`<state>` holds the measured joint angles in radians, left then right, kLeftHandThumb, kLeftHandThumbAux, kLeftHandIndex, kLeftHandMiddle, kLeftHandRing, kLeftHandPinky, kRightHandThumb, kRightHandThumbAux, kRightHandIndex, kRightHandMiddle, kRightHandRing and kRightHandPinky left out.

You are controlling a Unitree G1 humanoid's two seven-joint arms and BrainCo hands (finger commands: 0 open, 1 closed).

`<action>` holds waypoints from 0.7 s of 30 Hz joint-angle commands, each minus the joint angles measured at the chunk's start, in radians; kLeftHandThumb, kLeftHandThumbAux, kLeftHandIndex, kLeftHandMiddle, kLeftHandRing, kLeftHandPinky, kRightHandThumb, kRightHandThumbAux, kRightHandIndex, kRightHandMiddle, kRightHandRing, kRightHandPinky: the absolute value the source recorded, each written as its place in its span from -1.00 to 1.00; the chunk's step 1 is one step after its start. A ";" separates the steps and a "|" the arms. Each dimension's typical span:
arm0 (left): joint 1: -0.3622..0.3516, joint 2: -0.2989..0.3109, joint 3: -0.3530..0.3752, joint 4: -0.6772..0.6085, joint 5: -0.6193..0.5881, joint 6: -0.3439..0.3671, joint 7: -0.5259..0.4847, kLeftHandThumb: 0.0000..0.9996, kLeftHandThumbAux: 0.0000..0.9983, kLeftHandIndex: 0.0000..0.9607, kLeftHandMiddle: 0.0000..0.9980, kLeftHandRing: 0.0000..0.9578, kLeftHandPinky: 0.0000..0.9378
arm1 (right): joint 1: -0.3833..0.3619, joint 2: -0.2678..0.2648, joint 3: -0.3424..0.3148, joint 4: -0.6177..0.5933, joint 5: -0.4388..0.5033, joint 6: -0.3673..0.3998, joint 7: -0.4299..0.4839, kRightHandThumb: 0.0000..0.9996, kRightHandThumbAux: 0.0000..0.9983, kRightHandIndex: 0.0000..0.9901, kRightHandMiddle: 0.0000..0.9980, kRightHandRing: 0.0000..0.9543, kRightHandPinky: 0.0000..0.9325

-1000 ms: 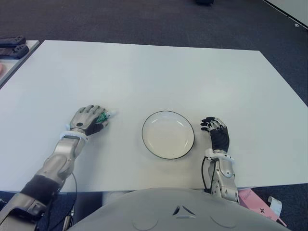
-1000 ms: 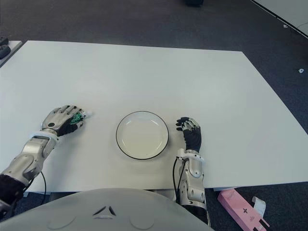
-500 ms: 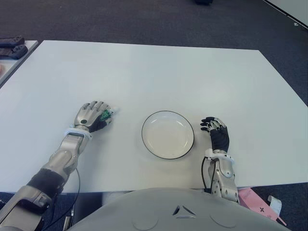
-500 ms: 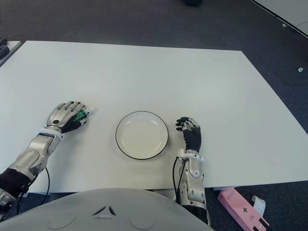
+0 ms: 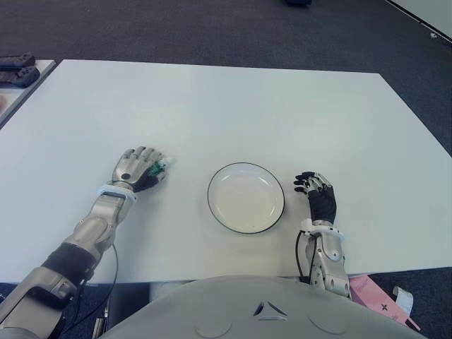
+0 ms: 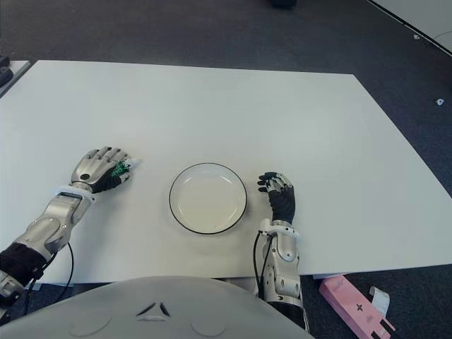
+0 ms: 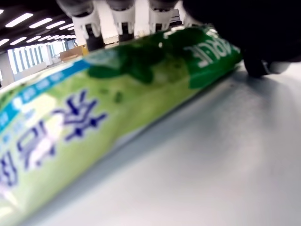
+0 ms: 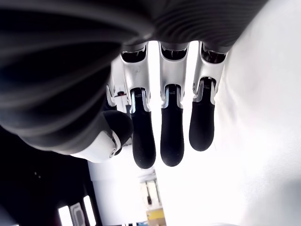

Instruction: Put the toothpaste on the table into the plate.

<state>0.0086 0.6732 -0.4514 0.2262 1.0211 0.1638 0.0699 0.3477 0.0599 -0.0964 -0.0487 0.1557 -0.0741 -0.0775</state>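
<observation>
White table (image 5: 282, 113), green toothpaste (image 7: 117, 99) under left hand (image 5: 138, 168)

A broad white tabletop (image 5: 233, 106) fills most of the view, evenly lit. Dark grey carpet floor (image 5: 212, 32) runs behind it toward 12 o'clock and down the 3 o'clock side. At 10 o'clock a second pale table edge (image 5: 28, 81) carries dark devices (image 5: 18, 70). At 5 o'clock a pink box (image 6: 349, 300) lies on the floor.

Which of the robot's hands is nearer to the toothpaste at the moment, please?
Left. The left hand is over the toothpaste, its fingers still nearly fully spread. The right hand is to the right of the plate, fingers relaxed and holding nothing.
</observation>
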 commanded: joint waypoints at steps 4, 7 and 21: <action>0.066 -0.024 0.004 -0.006 -0.050 0.035 -0.096 0.42 -0.35 -0.33 -0.22 -0.22 -0.09 | 0.020 0.023 -0.006 0.032 0.008 0.035 -0.008 0.42 0.45 -0.13 -0.01 0.03 0.07; 0.068 -0.020 0.012 -0.020 -0.059 0.037 -0.106 0.51 -0.25 -0.08 0.04 0.05 0.15 | 0.020 0.022 -0.006 0.032 0.008 0.035 -0.007 0.42 0.45 -0.13 -0.02 0.03 0.07; 0.081 -0.009 0.050 -0.039 -0.137 -0.013 -0.135 0.49 0.38 -0.07 0.63 0.71 0.80 | 0.013 0.020 -0.009 0.038 0.010 0.036 -0.007 0.42 0.45 -0.13 -0.01 0.03 0.08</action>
<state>0.0448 0.6644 -0.3805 0.1498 0.9079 0.1648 -0.0025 0.3451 0.0598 -0.0984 -0.0485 0.1614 -0.0742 -0.0774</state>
